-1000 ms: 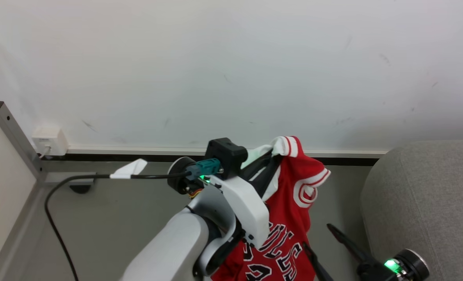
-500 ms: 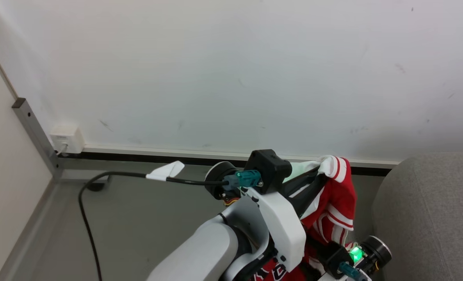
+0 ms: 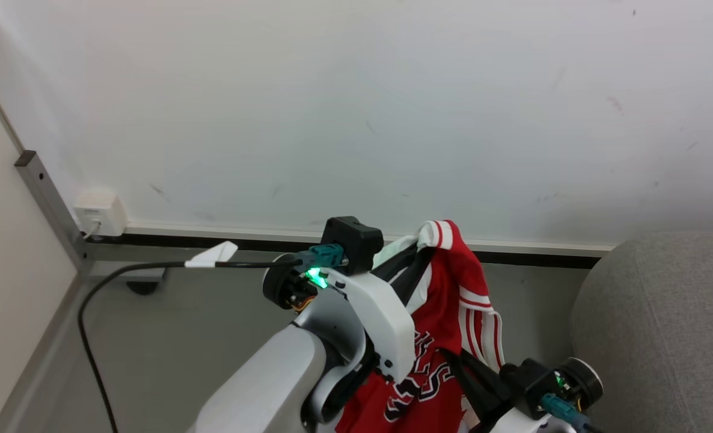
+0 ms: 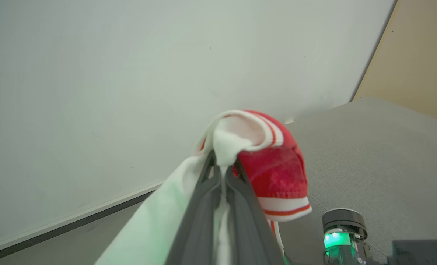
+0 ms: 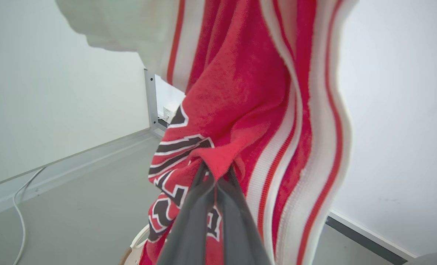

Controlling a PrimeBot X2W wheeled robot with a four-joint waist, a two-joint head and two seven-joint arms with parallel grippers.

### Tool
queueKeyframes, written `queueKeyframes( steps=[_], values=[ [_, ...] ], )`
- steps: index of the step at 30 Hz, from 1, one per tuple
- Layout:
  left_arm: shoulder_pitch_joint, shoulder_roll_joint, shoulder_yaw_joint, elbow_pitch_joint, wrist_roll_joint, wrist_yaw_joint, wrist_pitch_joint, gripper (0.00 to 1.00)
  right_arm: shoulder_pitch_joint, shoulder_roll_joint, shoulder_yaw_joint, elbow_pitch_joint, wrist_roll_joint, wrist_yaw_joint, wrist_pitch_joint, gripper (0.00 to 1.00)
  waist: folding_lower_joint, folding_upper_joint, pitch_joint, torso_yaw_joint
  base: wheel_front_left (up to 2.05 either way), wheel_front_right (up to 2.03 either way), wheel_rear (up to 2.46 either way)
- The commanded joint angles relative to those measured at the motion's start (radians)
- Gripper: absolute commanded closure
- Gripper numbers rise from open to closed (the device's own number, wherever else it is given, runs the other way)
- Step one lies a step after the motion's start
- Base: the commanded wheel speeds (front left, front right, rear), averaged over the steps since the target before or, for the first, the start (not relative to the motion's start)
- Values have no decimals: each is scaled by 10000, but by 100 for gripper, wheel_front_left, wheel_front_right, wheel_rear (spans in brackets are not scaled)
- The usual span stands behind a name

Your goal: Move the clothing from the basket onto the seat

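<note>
**Inspector:** State of the left gripper?

**Assessor:** Its fingers are pressed together. They pinch the white-trimmed edge of the jersey. In the left wrist view a fold of white and red cloth is bunched over the fingertips. Pale lining runs down between the fingers and along their left side.

**Inspector:** And the right gripper?

**Assessor:** Also closed. In the right wrist view its fingertips nip a red fold of the same jersey, just beside the black-and-white lettering. The lettering lies left of the fingers. The white and red striped trim hangs immediately to their right.

**Inspector:** Position of the garment overall?

**Assessor:** It hangs in the air between the two grips. The left fingers hold the upper edge and the right fingers hold lower down the body. The cloth hangs apart from the floor below.

**Inspector:** The seat?

**Assessor:** It is grey upholstery, to the right of both sets of fingers in the head view. In the left wrist view it lies beyond the fingertips, to their right. The jersey is not resting on it.

**Inspector:** The basket?

**Assessor:** A curved cream sliver shows low and left of the right fingers, partly behind the jersey. I cannot tell what it contains.

**Inspector:** Surroundings?

**Assessor:** A white wall stands beyond the fingers. A black cable runs from the left arm's wrist through the air to the left of the fingers.
</note>
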Motion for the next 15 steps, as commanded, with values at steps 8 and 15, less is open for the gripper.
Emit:
queueKeyframes(
  steps=[8,15],
  values=[
    [151,76,280,977,-10,198,-849,0,378,-670,-185,-1580,1482,-21,-1,100,0,0,174,-339,0,0,0],
    [544,157,167,1738,210,122,-1854,0,315,-1119,-695,-2288,2268,-21,-1,100,0,0,223,-478,0,0,0]
  ],
)
